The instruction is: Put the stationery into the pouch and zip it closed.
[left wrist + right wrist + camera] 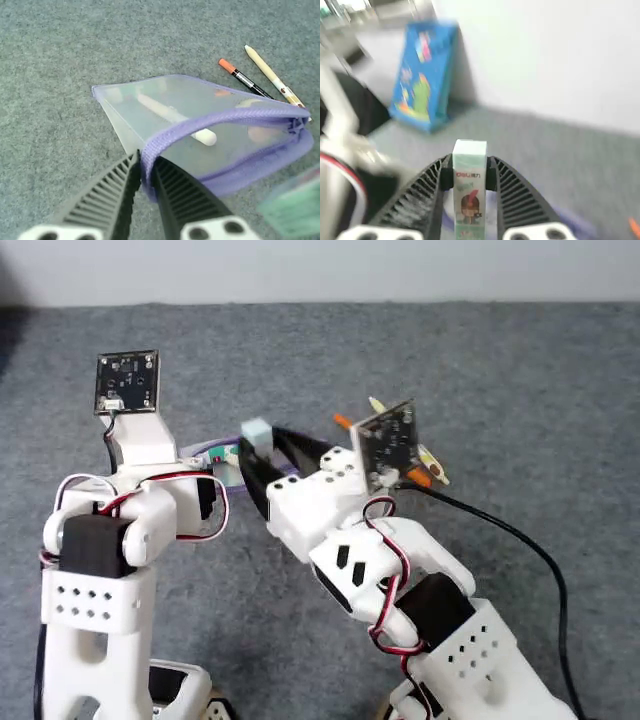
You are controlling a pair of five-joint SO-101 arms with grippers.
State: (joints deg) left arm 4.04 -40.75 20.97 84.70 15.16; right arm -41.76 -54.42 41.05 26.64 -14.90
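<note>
1. we saw the left gripper [145, 162] pinched on the purple zipper edge of the pouch [200, 115], which rested on the grey carpet [50, 75].
2. a white pen [175, 117] lay inside it; an orange pen [244, 78] and a cream pen [270, 75] lay just beside it.
3. the right gripper [469, 165] clamped an eraser [469, 200] near the pouch.

I get soft, even light over the carpet [520, 370], and no one side stands out as its source. Shadows on the carpet are faint, apart from one dark corner at the far left. The wall [560, 55] comes through very bright (nearly washed out). The clear pouch [200, 125] shows no hard glare.
</note>
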